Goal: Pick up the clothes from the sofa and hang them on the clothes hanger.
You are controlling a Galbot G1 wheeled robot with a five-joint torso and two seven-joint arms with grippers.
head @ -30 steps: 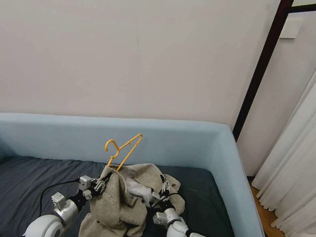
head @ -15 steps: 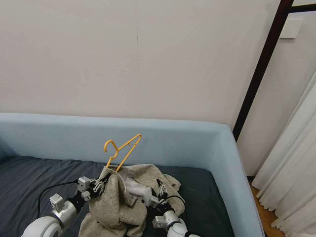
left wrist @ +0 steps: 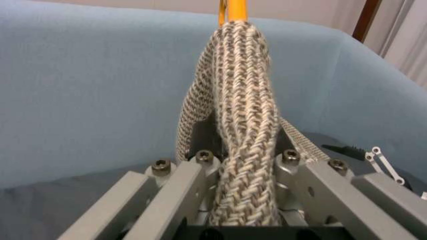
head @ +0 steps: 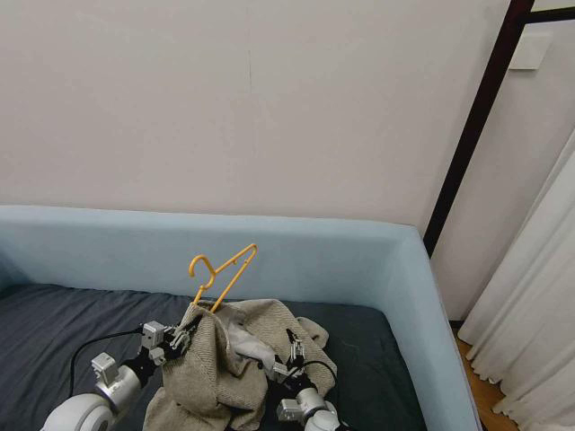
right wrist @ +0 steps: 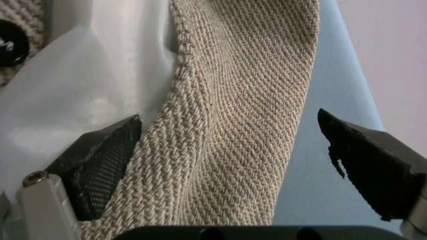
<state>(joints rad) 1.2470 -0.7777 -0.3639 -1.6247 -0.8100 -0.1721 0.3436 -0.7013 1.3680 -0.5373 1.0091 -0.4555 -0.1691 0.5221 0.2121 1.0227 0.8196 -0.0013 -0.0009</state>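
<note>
A beige knit garment [head: 220, 364] is heaped on the sofa's dark seat, partly draped over an orange hanger [head: 222, 277] whose hook and one arm stick up above it. My left gripper [head: 182, 338] is shut on a thick fold of the garment [left wrist: 243, 125] just under the hanger [left wrist: 233, 9]. My right gripper [head: 293, 353] is at the garment's right side and is open. In the right wrist view its black pads [right wrist: 100, 167] stand wide apart, with a beige fabric edge [right wrist: 233, 125] and pale lining [right wrist: 87, 85] between them.
The light blue sofa back [head: 314, 256] runs behind the garment and its right arm [head: 418, 332] closes off that side. The dark seat cushion [head: 63, 319] stretches to the left. White curtains [head: 539, 323] and a dark post [head: 467, 144] stand to the right.
My right arm has moved down a little. The left gripper and hanger have barely moved.
</note>
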